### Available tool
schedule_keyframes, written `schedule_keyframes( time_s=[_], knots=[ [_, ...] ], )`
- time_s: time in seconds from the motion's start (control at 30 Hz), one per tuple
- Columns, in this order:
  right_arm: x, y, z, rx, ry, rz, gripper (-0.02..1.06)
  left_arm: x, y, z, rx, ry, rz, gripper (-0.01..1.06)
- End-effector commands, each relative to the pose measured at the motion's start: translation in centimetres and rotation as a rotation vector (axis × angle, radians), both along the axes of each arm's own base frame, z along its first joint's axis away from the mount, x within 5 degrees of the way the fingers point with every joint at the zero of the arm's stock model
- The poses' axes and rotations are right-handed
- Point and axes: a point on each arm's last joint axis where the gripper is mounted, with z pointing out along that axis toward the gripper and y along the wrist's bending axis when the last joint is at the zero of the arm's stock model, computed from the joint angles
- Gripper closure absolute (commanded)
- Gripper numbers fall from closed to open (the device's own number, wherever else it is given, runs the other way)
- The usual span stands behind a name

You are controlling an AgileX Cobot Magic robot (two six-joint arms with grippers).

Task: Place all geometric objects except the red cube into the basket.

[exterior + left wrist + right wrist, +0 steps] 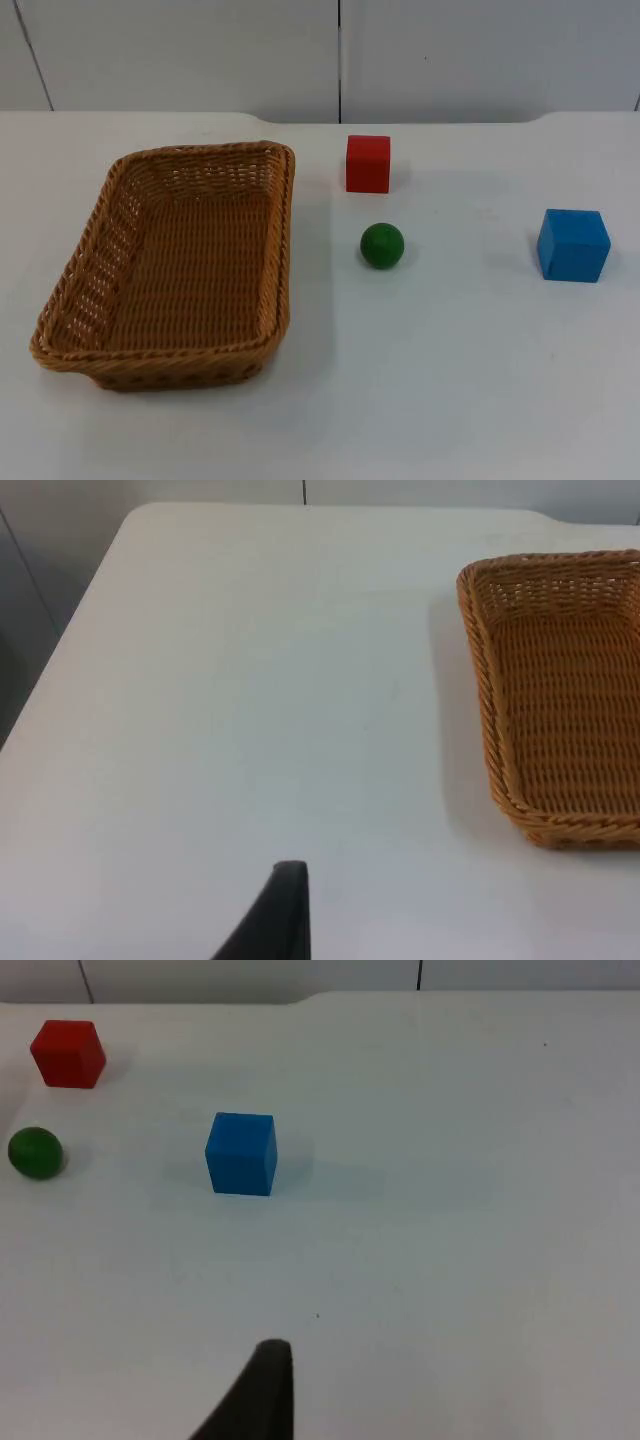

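Blue wooden cube (pixel 573 244) resting alone on white counter (pixel 450 380), nearest the right hand (pixel 262 1390); green ball (pixel 382 245) just below red cube (pixel 368 163), beside empty woven wicker basket (pixel 170 350). Left hand (pixel 280 910) waiting. Finger spread of either: cannot tell.

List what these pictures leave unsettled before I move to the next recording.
- Left gripper and right gripper: open or shut cannot be told; each wrist view cuts the gripper off at the picture's edge.
- Woven wicker basket: the left wrist view's edge cuts off its far side.
- Blue cube, green ball, red cube: their undersides and back faces are hidden by the objects themselves.
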Motion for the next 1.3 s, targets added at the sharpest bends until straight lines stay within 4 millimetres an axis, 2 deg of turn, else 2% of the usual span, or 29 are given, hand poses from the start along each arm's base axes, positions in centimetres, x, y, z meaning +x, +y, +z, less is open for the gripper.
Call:
schedule_keyframes(
  time_s=[0.0,0.1,0.13,0.27,0.3,0.33,0.4,0.47,0.5,0.63,0.67,0.77,0.97,1.27],
  knots=[
    [-0.2,0.0,0.7,-0.002,-0.036,-0.001,-0.01,0.2,0.0,0.2,-0.013,0.01,0.003,0.0],
    [0.9,0.0,2.6,-0.002,-0.03,-0.001,-0.01,1.3,0.0,1.6,-0.014,0.027,0.003,0.0],
    [0.9,0.0,2.6,-0.002,-0.03,-0.001,-0.01,1.3,0.0,1.6,-0.014,0.027,0.003,0.0],
    [3.9,0.0,5.2,-0.003,0.015,0.0,-0.01,3.9,0.1,3.3,-0.028,0.101,0.0,0.0],
    [4.9,0.0,5.6,-0.003,0.039,0.0,-0.01,4.8,0.1,3.8,-0.038,0.117,-0.004,0.0],
    [4.9,0.0,5.6,-0.003,0.039,0.0,-0.01,4.8,0.1,3.8,-0.038,0.117,-0.004,0.0],
    [7.0,0.0,6.1,-0.003,0.083,0.0,-0.01,6.5,0.1,4.5,-0.061,0.147,-0.011,0.0],
    [9.4,0.0,5.9,-0.003,0.142,0.001,-0.01,8.4,0.1,5.0,-0.082,0.187,-0.016,0.0],
    [9.4,0.0,5.9,-0.003,0.142,0.001,-0.01,8.4,0.1,5.0,-0.082,0.187,-0.016,0.0],
    [13.0,0.0,4.3,-0.001,0.287,0.0,-0.01,11.7,0.2,4.4,-0.084,0.299,-0.031,0.0],
    [13.0,0.0,4.3,-0.001,0.287,0.0,-0.01,11.7,0.2,4.4,-0.084,0.299,-0.031,0.0],
    [15.1,0.0,2.9,-0.001,0.392,0.0,-0.01,13.5,0.3,3.5,-0.083,0.365,-0.035,0.0],
    [16.7,0.0,1.6,-0.001,0.469,0.0,-0.01,15.3,0.4,2.4,-0.088,0.428,-0.041,0.0],
    [16.8,0.0,1.6,-0.005,0.464,0.0,-0.01,17.1,-0.5,1.7,-0.156,0.446,-0.143,0.0]
  ],
)
